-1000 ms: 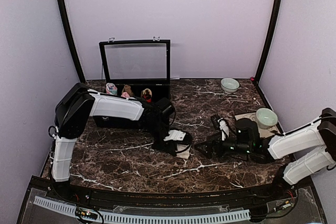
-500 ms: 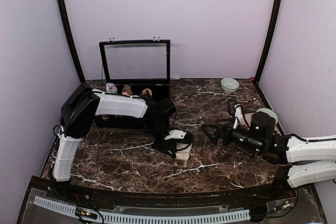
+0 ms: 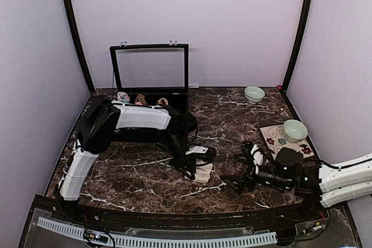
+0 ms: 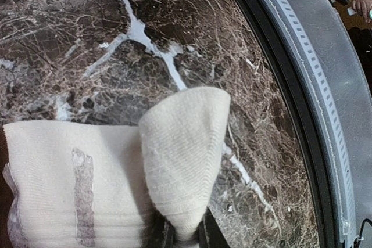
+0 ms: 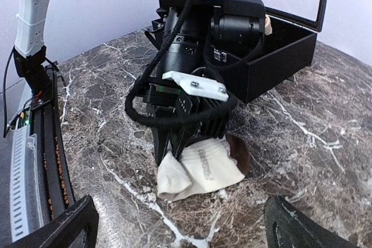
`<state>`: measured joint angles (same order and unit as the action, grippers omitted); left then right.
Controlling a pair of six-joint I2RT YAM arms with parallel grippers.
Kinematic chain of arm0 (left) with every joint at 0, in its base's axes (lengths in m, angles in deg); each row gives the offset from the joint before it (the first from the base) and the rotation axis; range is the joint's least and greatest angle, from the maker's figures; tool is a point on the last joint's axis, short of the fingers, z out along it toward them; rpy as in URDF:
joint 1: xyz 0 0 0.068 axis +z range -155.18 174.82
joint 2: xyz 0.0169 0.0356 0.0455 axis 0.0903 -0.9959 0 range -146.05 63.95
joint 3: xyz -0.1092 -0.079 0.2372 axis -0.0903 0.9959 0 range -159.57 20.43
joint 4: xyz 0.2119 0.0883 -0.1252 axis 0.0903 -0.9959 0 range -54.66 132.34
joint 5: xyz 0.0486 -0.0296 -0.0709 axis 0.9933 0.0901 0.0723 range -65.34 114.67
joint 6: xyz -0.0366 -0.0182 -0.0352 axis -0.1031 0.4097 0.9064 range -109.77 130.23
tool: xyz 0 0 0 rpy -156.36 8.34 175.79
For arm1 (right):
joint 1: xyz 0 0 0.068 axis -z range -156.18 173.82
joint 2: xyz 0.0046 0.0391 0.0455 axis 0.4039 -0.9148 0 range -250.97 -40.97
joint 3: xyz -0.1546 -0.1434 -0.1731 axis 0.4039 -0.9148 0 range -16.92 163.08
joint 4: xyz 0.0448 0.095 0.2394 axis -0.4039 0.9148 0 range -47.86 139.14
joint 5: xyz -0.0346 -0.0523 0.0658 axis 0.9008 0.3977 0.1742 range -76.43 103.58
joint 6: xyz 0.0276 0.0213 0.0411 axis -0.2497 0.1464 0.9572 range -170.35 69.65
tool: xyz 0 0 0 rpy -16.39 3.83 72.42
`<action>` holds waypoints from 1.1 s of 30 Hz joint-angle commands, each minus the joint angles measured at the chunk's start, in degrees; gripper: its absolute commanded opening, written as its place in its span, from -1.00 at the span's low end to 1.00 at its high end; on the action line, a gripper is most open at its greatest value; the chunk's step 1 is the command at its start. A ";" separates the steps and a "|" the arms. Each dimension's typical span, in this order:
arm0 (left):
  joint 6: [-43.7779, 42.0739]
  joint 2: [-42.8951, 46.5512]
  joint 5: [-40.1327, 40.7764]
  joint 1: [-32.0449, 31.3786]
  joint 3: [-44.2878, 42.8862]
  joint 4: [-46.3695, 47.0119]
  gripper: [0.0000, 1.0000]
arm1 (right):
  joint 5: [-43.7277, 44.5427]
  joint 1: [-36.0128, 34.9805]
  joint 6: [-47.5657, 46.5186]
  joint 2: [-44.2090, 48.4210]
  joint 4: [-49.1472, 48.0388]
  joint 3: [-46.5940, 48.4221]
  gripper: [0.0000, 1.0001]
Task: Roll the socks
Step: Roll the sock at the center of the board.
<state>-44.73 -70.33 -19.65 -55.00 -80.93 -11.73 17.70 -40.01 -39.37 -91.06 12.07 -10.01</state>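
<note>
The left pincer [image 5: 169, 154] is nearly closed, pinching a raised fold of the cream sock [image 4: 185, 143]. The rest of the sock lies flat on the table [image 3: 133, 172] just beneath it. The right pincer [image 3: 237, 170] gapes wide and empty, apart from the sock and facing it.

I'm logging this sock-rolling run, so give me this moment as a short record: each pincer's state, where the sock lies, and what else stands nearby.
left pincer: shut on the cream sock, pinching up a fold
right pincer: open, empty, low over the marble table near its front edge, pointed toward the sock
cream sock: partly folded, lying on the table
black box: back left, lid raised
</note>
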 commanded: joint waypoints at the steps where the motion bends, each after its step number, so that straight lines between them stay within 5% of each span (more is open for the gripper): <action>1: 0.84 -7.08 6.27 -0.90 1.94 -9.49 -0.96 | 1.38 -1.33 -8.01 -6.46 3.93 7.85 0.99; 4: 2.13 -7.89 6.12 -0.68 1.08 -9.43 -0.96 | 0.85 -1.75 -7.41 -13.61 5.91 12.22 0.94; 11: 5.94 -8.08 7.96 -0.54 0.59 -6.83 -0.95 | -1.39 -5.65 -14.03 -25.83 9.94 20.21 0.12; 24: 11.10 -8.02 15.66 -1.77 1.19 -1.51 -0.87 | 4.26 -7.79 -20.57 -37.80 8.78 25.68 -0.36; 33: 10.61 -7.95 17.46 -2.82 1.86 -0.91 -0.86 | 8.10 -7.69 -21.65 -43.68 2.70 25.15 -0.39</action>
<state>-34.50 -71.73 -18.27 -56.51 -83.29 -15.01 23.68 -47.38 -60.37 -132.21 19.44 14.47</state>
